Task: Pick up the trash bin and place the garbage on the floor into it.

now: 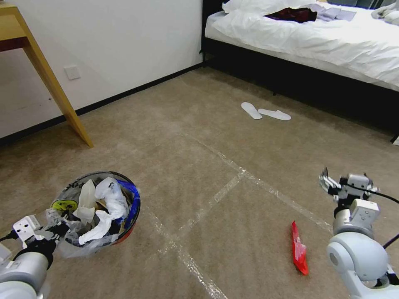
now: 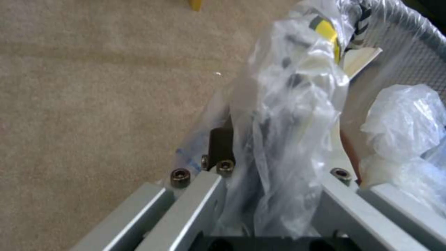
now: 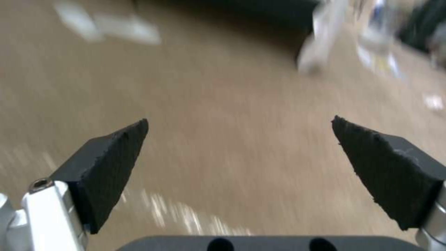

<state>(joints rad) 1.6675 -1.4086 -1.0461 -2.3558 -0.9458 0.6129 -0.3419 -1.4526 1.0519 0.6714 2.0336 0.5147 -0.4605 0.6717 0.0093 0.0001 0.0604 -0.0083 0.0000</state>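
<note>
Trash bin (image 1: pixel 126 207) clamped at rim by left gripper (image 1: pixel 58 228), right gripper (image 3: pixel 239 153) spread empty, red wrapper (image 1: pixel 298 249) nearby

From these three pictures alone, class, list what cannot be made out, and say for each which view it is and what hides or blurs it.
1. Head view: what lies deep in the trash bin, hidden under white tissues.
2. Left wrist view: where the left gripper meets the bin's rim, veiled by the plastic bag.
3. Right wrist view: pale things on the floor beyond the open right gripper, smeared by blur.
4. Head view: the print on the red wrapper, too small.
</note>
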